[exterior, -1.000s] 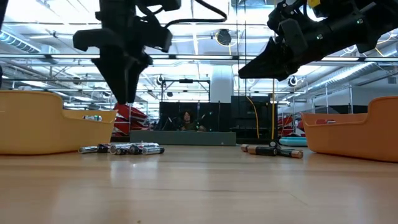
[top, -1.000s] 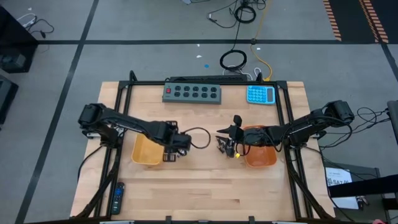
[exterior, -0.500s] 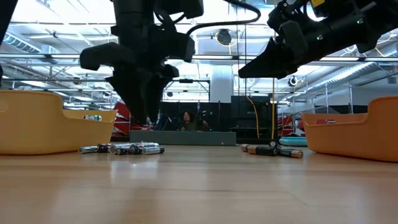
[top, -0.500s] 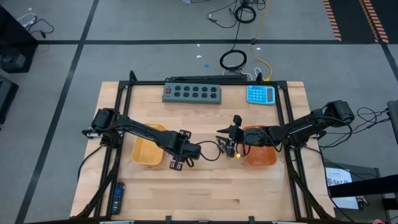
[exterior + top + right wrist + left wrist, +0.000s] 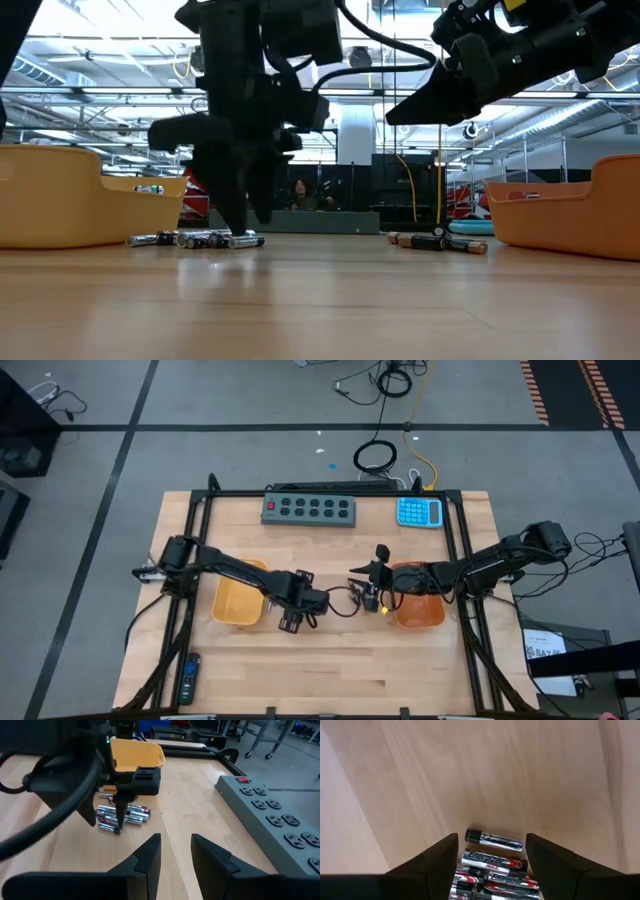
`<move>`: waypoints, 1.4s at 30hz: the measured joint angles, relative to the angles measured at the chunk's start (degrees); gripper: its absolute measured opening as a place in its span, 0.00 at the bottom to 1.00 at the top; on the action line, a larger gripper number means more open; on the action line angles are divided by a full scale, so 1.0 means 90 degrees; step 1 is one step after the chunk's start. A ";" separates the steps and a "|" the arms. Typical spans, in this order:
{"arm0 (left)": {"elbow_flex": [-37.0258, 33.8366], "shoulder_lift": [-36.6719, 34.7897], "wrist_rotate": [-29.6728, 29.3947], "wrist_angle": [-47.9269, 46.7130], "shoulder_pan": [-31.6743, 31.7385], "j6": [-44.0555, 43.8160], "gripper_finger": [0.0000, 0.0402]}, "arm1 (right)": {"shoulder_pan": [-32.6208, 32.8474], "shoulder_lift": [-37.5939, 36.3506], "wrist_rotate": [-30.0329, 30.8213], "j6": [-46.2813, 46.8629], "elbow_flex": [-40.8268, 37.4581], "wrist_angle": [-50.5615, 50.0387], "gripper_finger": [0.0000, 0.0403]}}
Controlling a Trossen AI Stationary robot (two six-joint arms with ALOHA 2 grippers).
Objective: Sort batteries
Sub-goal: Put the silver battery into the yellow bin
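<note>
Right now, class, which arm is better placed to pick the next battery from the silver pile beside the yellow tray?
The left. Its end effector hangs open directly over the silver batteries, fingers straddling them. The right end effector, also open, sits farther off near the orange tray.

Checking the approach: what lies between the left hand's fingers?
In the left wrist view, batteries on bare table lie between the left hand's open fingers.
</note>
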 joint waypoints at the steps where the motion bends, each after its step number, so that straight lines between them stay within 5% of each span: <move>1: 0.0000 0.0024 -0.0014 0.0012 0.0001 0.0086 0.60 | 0.0000 0.0000 0.0000 -0.0002 0.0000 -0.0010 0.24; 19: -0.0195 0.0042 0.0213 0.0157 0.0237 -0.0184 0.71 | 0.0028 -0.0634 0.0376 0.0016 -0.0002 -0.0760 0.24; 36: -0.0182 0.0219 0.0522 0.0177 0.0331 0.0242 0.71 | 0.0044 -0.0610 0.0352 0.0063 -0.0002 -0.0701 0.24; 42: -0.0173 0.0379 0.0617 0.0117 0.0333 0.0203 0.61 | 0.0044 -0.0610 0.0352 0.0078 -0.0027 -0.0689 0.24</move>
